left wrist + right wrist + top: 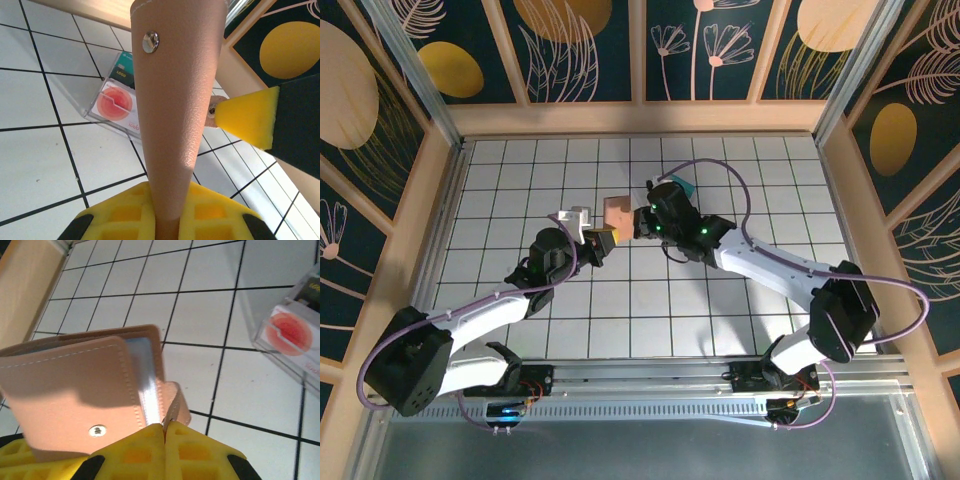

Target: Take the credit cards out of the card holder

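Note:
The card holder (pixel 617 212) is a tan leather wallet held above the table between both arms. My left gripper (pixel 598 238) is shut on its lower edge; in the left wrist view the leather (pixel 175 100) rises straight up out of my left gripper (pixel 169 200). My right gripper (pixel 164 426) is shut on the small brown tab (pixel 176 405) at the holder's edge. The front flap (pixel 75 390) with its metal snap stands slightly ajar, showing a blue-grey strip inside. The credit cards are hidden within the holder.
A clear plastic box (pixel 676 188) with red and teal contents lies on the white gridded table behind the right gripper, and it shows as the box (pixel 117 100) and the box (pixel 290 337) in the wrist views. Wooden walls ring the table.

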